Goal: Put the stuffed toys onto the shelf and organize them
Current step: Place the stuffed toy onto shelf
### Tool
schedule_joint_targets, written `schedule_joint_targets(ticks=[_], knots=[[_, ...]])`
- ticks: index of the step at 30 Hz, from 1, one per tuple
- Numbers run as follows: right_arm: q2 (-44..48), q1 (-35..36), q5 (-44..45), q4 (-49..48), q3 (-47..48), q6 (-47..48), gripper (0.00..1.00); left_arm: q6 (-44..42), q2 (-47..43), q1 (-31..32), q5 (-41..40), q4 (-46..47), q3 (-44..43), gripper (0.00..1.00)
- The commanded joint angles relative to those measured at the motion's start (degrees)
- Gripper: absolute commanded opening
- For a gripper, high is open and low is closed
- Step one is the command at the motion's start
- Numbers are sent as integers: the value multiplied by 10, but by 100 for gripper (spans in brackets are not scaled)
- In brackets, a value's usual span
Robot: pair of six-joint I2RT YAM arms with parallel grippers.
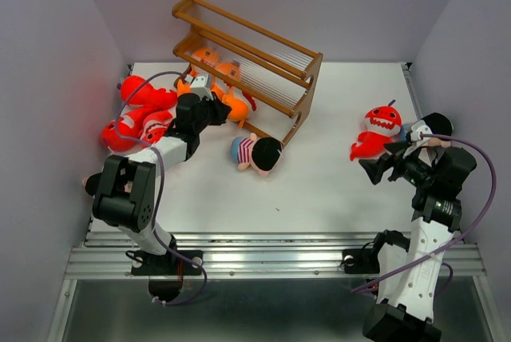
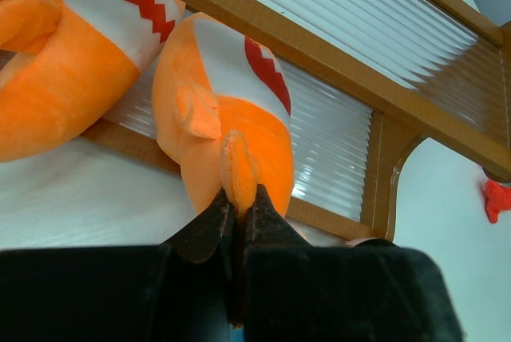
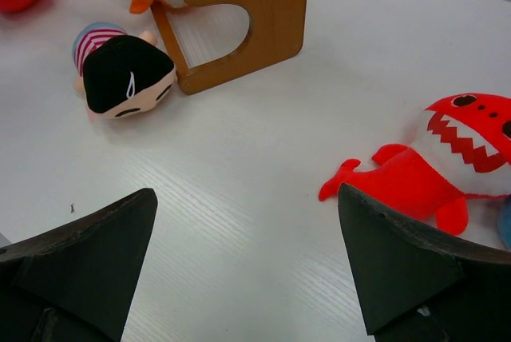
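Table [image 1: 319, 190]: widest bare stretch is centre and near edge, betw. doll [image 1: 257, 153] and red shark [image 1: 379, 130]. Shelf [image 1: 306, 94] stands diagonal at far left-centre, its right side panel near the doll. L arm [image 1: 172, 150]: elbow folded at left edge, forearm reaching fwd to bottom tier. Left gripper [image 2: 242, 202] is nearly closed, pinching the tail fin of orange shark [image 2: 231, 110], which lies across the bottom front rail. 2nd orange shark [image 2: 64, 78] is just beside it. R arm [image 1: 435, 198] is folded at right edge. Right gripper [image 3: 246, 194] sits high over table, jaws spread wide, nothing in them. Red toys [image 1: 140, 114] are heaped at far left.

Orange sharks [image 2: 231, 134] against brown shelf [image 3: 263, 6], doll [image 3: 124, 74] beside
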State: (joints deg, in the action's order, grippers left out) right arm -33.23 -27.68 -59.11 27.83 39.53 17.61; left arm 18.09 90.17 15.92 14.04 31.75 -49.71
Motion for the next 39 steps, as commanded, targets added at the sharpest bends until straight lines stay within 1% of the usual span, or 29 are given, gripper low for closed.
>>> schedule_joint_targets(ticks=[1,5,10,12,23,27,31,34,36,39], knots=[[-3,0,-1,-26,8,1,100,1,27,0,7,75,-31,0],[-10,0,0,-26,8,1,100,-28,56,4,0,82,-42,0],[-16,0,-1,-26,9,1,100,-53,64,5,-9,93,-43,0],[-18,0,0,-26,9,1,100,-61,61,4,-10,111,-32,0],[-26,0,1,-26,9,2,100,-62,68,5,15,198,-14,0],[-27,0,2,-27,10,2,100,-59,69,4,23,207,1,0],[-28,0,0,-26,10,2,100,-65,53,10,10,203,30,0],[-29,0,-2,-26,10,2,100,-64,36,20,-2,169,35,0],[-28,0,-2,-26,11,2,100,-70,26,27,-18,144,46,0],[-27,0,-5,-26,11,1,100,-70,11,34,-66,105,53,0]])
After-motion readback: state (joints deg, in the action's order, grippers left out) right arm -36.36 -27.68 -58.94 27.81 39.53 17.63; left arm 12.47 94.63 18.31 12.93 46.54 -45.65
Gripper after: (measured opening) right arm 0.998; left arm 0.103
